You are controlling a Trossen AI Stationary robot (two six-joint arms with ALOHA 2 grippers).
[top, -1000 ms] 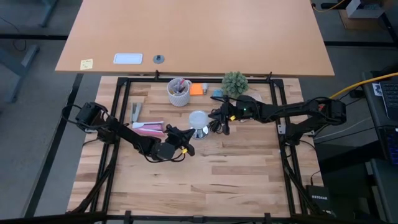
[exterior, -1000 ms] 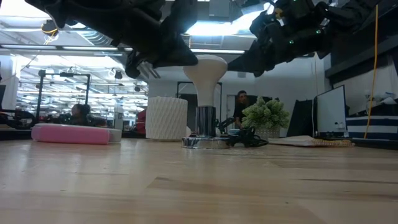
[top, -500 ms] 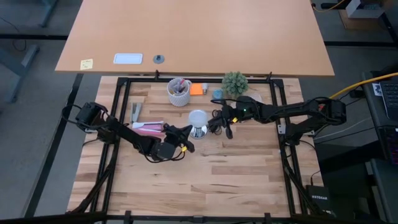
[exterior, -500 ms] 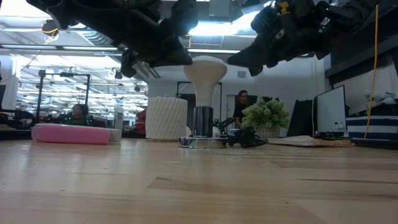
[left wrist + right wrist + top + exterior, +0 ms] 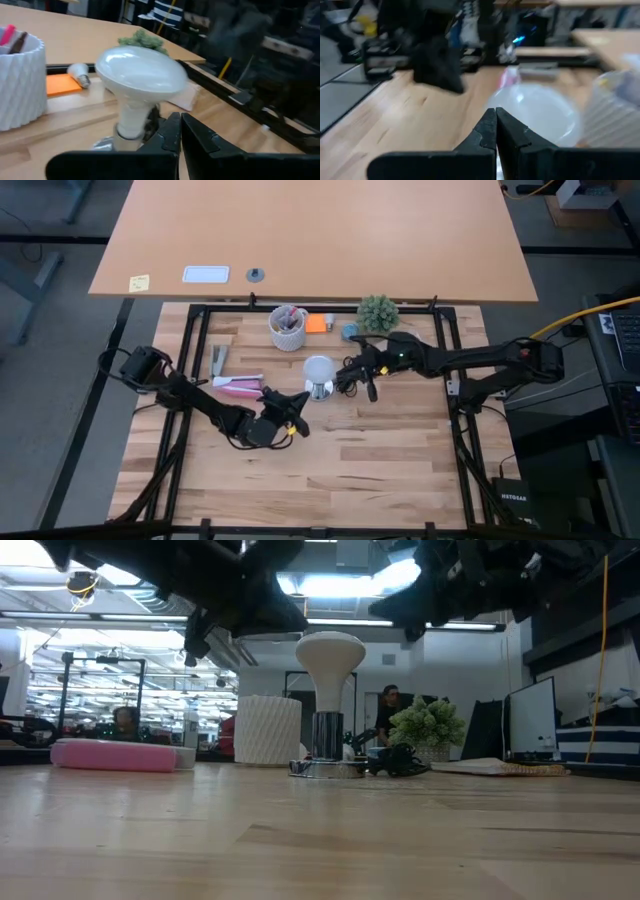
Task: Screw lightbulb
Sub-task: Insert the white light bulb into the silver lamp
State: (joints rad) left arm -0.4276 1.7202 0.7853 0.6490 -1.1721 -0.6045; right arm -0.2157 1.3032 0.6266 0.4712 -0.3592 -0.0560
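Behind shut left gripper [image 5: 179, 131] (empty), lightbulb [image 5: 140, 77] base partly hidden; right gripper [image 5: 495, 131] shut.

Two lightbulbs [image 5: 318, 368], one white cup [image 5: 288, 329], one small plant [image 5: 378, 312], two hands.

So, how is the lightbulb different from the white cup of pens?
The lightbulb has a smooth round top on a narrow neck, standing in a silvery fitting; the white cup is ribbed and straight-sided, resting directly on the table. The cup holds pens; the bulb holds nothing. Both are white and upright.
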